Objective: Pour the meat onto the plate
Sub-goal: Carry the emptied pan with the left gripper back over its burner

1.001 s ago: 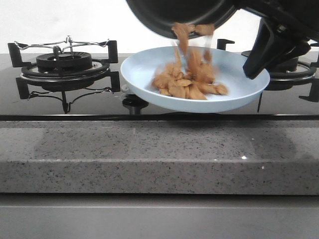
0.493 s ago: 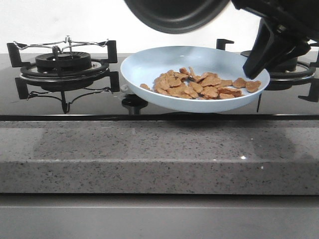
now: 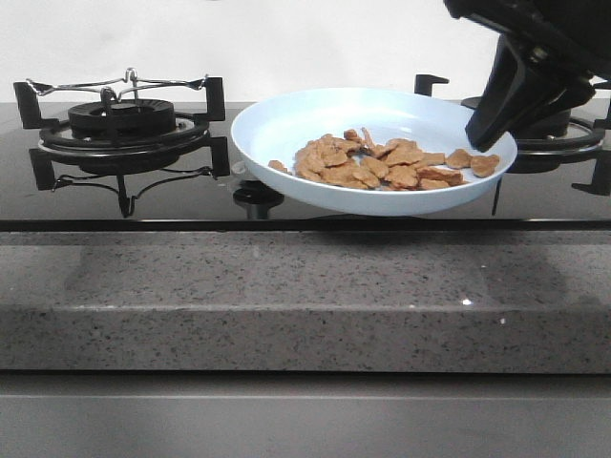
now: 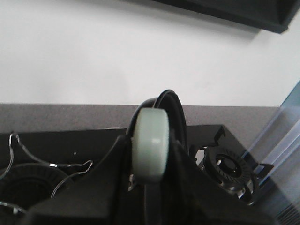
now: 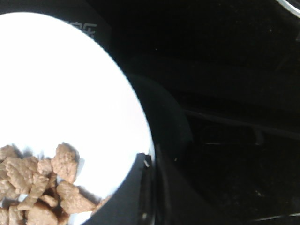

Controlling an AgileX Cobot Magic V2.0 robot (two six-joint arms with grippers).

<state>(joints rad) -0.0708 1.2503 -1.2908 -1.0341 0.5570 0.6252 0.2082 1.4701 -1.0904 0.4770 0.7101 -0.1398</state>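
The pale blue plate (image 3: 286, 124) hangs tilted just above the black hob, between the two burners. My right gripper (image 3: 483, 129) is shut on its right rim. The meat (image 3: 382, 162) lies spread over the plate's lower middle and right. In the right wrist view the plate (image 5: 56, 84) looks white, the meat (image 5: 42, 187) lies close to my right gripper (image 5: 150, 187), and one finger (image 5: 126, 197) lies over the rim. In the left wrist view my left gripper (image 4: 151, 161) is shut on the pale green handle (image 4: 150, 136) of the black frying pan (image 4: 177, 115). The pan is out of the front view.
A burner with a black grate (image 3: 119, 119) stands at the left, another burner (image 3: 563, 134) behind my right arm. A hob knob (image 3: 258, 198) sits under the plate's left edge. The speckled stone counter edge (image 3: 305, 296) runs across the front. A burner (image 4: 227, 164) shows in the left wrist view.
A few seconds ago the meat was falling from the pan onto the plate. It now lies still, and the pan has risen out of the top of the front view. The plate has stayed put.
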